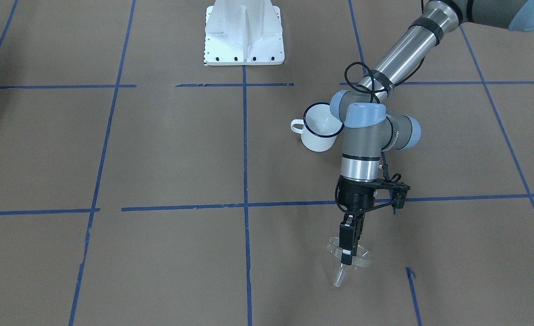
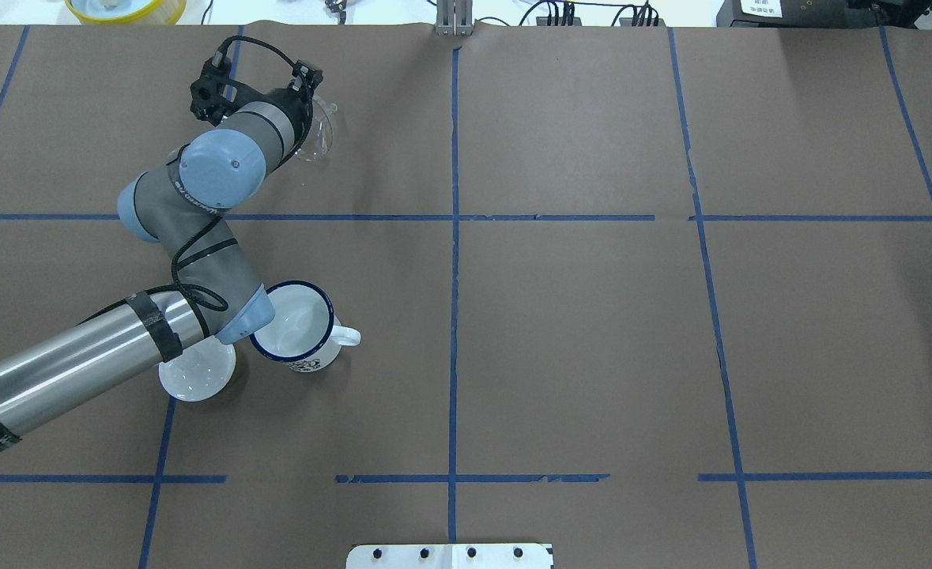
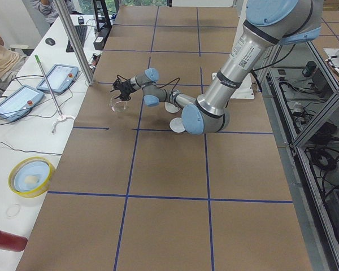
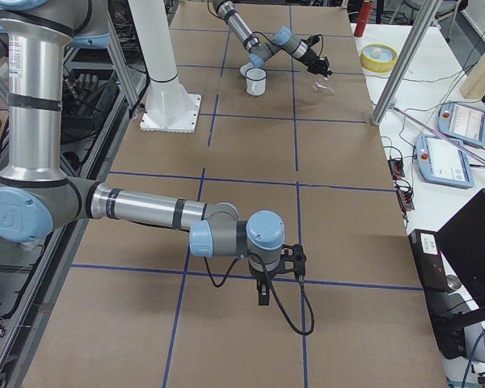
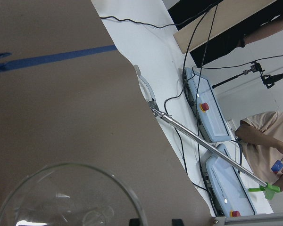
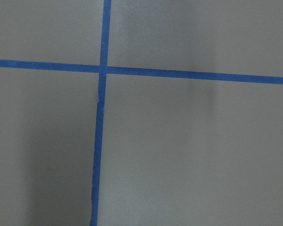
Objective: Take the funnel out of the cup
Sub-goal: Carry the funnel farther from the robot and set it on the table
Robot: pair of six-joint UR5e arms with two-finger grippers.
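White enamel cup [image 1: 316,141] sits empty back by the left arm's elbow, so the funnel [image 1: 361,258] is already out. It's well apart from the cup, over on the operators' side of the table [image 1: 158,271]. The left gripper [image 1: 347,259] is opening at the funnel's rim wall, spout pointing down. I can't tell if the tip touches the paper.

My worries from here:
- A thin, slick clear wall between opening fingers could swivel or slip if I move fast.
- If I let go while it's upright on that skinny spout, it'll topple and roll. The left wrist cam shows the paper's edge close by, so it could end up on the operators' bench.

The front-facing cam is the one that best shows the gripper and the spout. From overhead the wrist hides nearly everything but an arc of the rim. Overhead does show a round white lid [image 2: 197,379] tucked under the forearm beside the cup, which the front view hides.

The right gripper [image 4: 263,293] only shows up in the side view, so I can't tell whether it's open or closed.
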